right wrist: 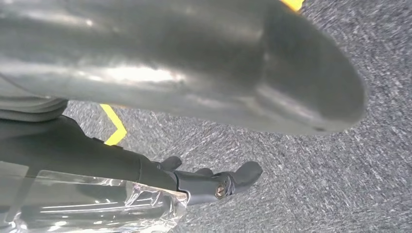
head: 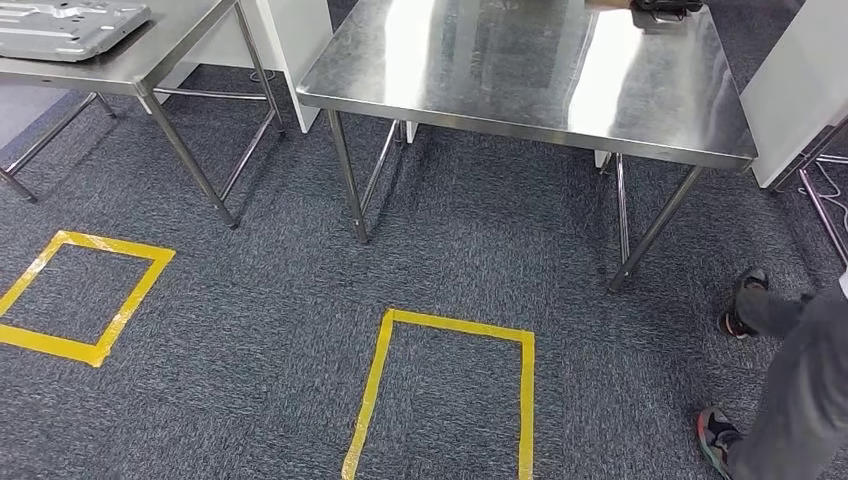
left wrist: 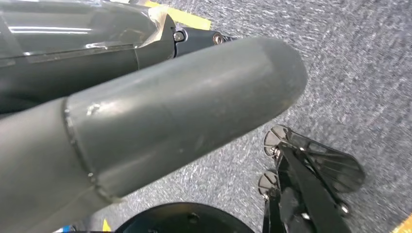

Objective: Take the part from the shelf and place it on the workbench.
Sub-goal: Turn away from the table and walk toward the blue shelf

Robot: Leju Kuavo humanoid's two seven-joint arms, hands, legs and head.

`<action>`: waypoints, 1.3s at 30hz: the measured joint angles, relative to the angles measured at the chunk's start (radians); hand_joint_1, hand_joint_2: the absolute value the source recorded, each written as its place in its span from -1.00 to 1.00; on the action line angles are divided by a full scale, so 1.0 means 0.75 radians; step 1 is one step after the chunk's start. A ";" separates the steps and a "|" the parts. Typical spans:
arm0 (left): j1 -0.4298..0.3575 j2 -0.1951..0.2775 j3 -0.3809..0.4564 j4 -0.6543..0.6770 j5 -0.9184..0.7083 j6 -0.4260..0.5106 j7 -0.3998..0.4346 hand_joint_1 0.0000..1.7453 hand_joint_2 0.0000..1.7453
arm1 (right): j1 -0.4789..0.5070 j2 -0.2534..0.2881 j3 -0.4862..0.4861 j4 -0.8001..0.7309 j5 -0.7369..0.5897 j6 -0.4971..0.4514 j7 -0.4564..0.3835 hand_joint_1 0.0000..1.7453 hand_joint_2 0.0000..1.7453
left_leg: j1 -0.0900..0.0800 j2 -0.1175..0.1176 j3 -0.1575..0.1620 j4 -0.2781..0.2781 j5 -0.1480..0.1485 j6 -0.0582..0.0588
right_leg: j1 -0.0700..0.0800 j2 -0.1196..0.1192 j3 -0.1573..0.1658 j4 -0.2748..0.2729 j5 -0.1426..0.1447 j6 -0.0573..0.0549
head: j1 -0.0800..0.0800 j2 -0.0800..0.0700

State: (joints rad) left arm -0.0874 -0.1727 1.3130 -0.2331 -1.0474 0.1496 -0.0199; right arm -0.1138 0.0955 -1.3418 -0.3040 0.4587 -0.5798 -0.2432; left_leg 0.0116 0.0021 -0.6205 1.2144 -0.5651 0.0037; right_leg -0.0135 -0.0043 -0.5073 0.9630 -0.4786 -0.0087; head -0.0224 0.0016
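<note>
A flat grey stamped metal part (head: 60,25) lies on a steel table (head: 150,65) at the far left of the head view. A larger steel workbench (head: 520,80) stands ahead, its top bare and shiny apart from a dark object (head: 665,8) at its far edge. My left hand (left wrist: 184,102) hangs over the grey carpet, thumb and dark fingers (left wrist: 194,36) stretched out, holding nothing. My right hand (right wrist: 194,73) also hangs above the carpet with its fingers (right wrist: 233,177) apart and nothing in it.
Two yellow tape squares mark the carpet, one (head: 85,295) at the left and one (head: 450,390) in front of the workbench. A person's legs and shoes (head: 790,380) stand at the right. White panels (head: 795,90) flank the tables.
</note>
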 joint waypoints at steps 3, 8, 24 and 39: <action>-0.001 0.001 0.000 0.000 0.002 0.006 0.000 -1.00 -1.00 | -0.001 0.002 0.003 0.000 0.004 0.002 0.001 -1.00 -1.00 | -0.006 -0.005 0.175 -0.270 0.064 0.026 | 0.006 0.000 -0.022 0.018 0.009 0.013 | 0.001 0.000; -0.002 -0.002 0.000 0.000 0.002 0.010 0.001 -1.00 -1.00 | -0.001 0.003 0.009 0.000 0.003 0.000 0.008 -1.00 -1.00 | -0.011 0.000 0.177 -0.342 0.103 0.066 | 0.009 0.001 -0.060 0.049 0.003 0.051 | 0.003 0.000; -0.002 -0.003 -0.001 0.000 -0.018 -0.002 0.009 -1.00 -1.00 | -0.001 0.009 0.009 0.000 -0.021 -0.012 0.023 -1.00 -1.00 | -0.003 0.004 0.018 -0.237 0.132 0.008 | -0.019 0.009 0.053 0.003 -0.053 0.036 | 0.001 0.000; -0.004 -0.001 -0.001 0.000 -0.014 -0.002 0.010 -1.00 -1.00 | 0.004 0.017 0.011 0.000 -0.019 -0.021 0.041 -1.00 -1.00 | -0.013 0.003 0.188 -0.348 0.102 0.072 | 0.015 0.003 -0.082 0.077 -0.001 0.048 | 0.003 0.000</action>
State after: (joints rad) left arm -0.0903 -0.1733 1.3123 -0.2331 -1.0578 0.1480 -0.0126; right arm -0.1104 0.1085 -1.3338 -0.3043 0.4443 -0.5953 -0.2128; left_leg 0.0022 0.0041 -0.4798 0.9534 -0.4887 0.0579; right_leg -0.0021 -0.0023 -0.5690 1.0209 -0.4794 0.0270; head -0.0205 0.0016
